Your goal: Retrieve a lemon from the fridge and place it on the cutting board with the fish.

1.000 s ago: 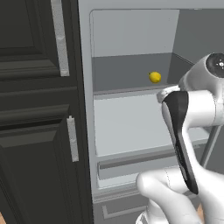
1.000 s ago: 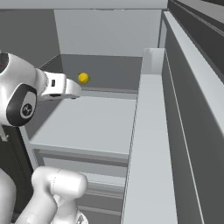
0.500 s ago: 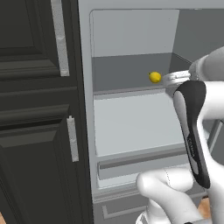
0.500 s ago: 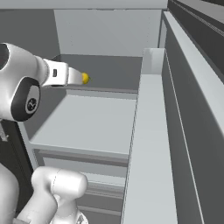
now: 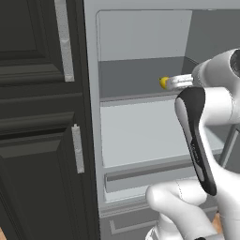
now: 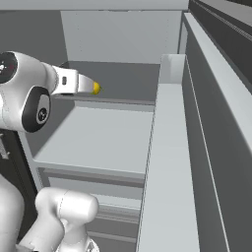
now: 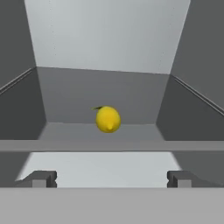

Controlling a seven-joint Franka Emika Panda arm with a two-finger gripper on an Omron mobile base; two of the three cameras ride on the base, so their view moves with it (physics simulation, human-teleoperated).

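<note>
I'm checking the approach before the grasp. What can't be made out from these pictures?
- Lemon, left base view: partly hidden behind the gripper's fingers.
- Lemon, right base view: a sliver past the hand; its seat on the fridge shelf is hidden.
- Gap between lemon and the open gripper, hand view: cannot be judged head-on.
- Fridge door, right base view: cut off by the edges.

A small yellow lemon (image 7: 108,119) lies on a dark grey shelf inside the open grey fridge (image 5: 140,136).

Black panelled cabinets (image 5: 33,140), two silver vertical handles (image 5: 63,40), doors closed.
</note>
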